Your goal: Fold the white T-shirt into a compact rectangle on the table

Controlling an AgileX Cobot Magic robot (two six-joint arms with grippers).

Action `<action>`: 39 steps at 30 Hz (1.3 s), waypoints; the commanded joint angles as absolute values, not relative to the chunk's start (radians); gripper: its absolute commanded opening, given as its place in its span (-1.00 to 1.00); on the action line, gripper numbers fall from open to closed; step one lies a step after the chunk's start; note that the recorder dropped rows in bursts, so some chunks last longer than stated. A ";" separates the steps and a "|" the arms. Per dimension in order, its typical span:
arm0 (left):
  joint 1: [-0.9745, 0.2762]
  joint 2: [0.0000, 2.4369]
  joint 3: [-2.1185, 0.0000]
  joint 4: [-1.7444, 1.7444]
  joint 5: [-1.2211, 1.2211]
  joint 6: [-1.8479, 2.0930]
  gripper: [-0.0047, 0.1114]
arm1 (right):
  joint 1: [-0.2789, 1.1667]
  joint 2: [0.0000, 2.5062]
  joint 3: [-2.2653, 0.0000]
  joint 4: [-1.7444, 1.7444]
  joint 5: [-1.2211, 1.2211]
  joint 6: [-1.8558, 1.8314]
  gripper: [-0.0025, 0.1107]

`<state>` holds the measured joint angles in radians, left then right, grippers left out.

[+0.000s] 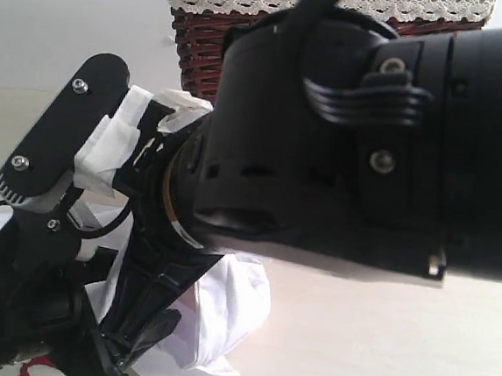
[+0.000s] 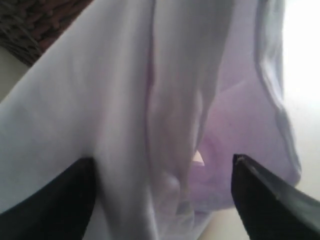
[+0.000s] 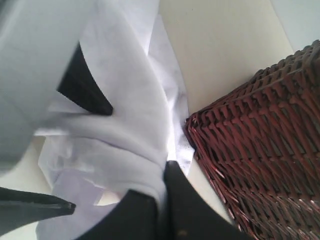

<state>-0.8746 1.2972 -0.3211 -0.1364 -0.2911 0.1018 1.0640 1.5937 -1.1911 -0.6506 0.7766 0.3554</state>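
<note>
shirt (image 3: 132, 100): soft, light, limp | right gripper (image 3: 165, 197) clamped on a fold | left gripper (image 2: 164, 162) jaws wide, cloth loose between | best hold probably hem edges, not bulk

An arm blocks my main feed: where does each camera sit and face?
Exterior: off the arms, facing the basket; a black arm fills most of it.
Left wrist: on the left arm, looking through the open left gripper at the white T-shirt.
Right wrist: on the right arm, looking past the right gripper, shut on the T-shirt.
Shared: all three show T-shirt and basket.
</note>
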 commanded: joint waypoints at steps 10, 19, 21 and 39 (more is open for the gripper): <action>-0.857 1.499 -0.317 -0.566 -0.337 0.491 -0.92 | 1.063 1.511 -1.196 -0.639 0.847 0.341 -0.96; -0.668 1.063 -0.295 -0.921 -0.211 0.815 -0.92 | 1.063 1.472 -1.196 -0.716 0.955 0.309 -0.96; -0.617 0.949 -0.315 -0.996 -0.208 0.847 -0.92 | 1.063 1.455 -1.198 -0.755 0.943 0.328 -0.96; -0.313 0.726 -0.896 0.279 0.805 0.137 -0.92 | 1.063 1.432 -1.414 -0.706 0.918 0.273 -0.96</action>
<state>-0.3208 0.7341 -0.8541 0.0276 0.7449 0.2663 1.0812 1.4510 -1.4074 -0.6658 0.7960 0.2782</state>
